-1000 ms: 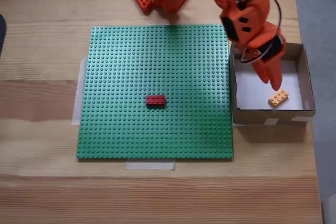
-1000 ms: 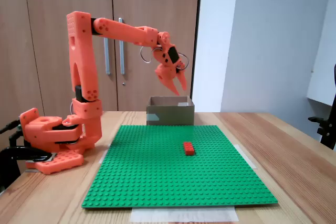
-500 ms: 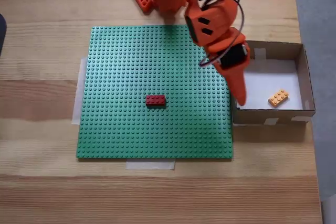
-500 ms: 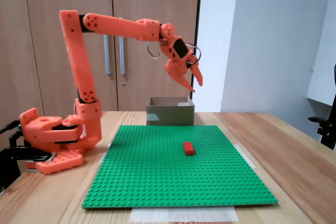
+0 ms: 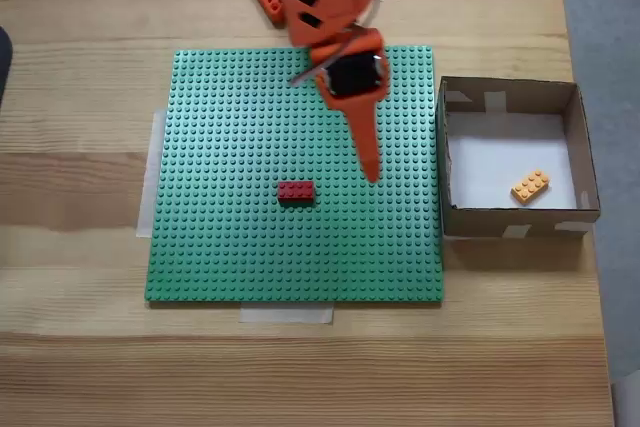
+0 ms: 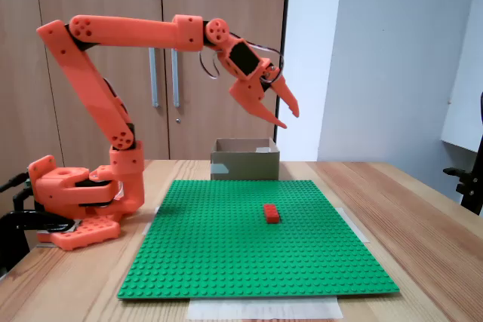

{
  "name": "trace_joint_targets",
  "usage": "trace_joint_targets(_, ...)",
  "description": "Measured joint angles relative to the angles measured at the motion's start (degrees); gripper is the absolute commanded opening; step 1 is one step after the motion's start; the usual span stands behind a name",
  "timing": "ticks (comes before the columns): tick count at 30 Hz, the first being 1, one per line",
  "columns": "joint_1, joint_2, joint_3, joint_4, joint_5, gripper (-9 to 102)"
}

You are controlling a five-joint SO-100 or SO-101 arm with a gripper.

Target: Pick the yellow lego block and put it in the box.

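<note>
Block in the box, pincer well apart

The yellow lego block point(image 5: 530, 186) was seen lying in the box point(image 5: 580, 137), while the gripper point(image 5: 371, 172), parted and empty, was held above the green baseplate point(image 5: 220, 147).

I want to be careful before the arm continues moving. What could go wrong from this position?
1. The end effector hangs high over the green baseplate near the red lego brick; if it descended, it might knock or grasp the wrong brick.
2. The yellow lego block lies in the cardboard box; a swing back low could hit the box wall.
</note>
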Motion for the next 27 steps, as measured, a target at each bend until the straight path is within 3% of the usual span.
trace_joint_targets(27, 12.0, 26.0, 22.2, -1.2, -2.1, 11)
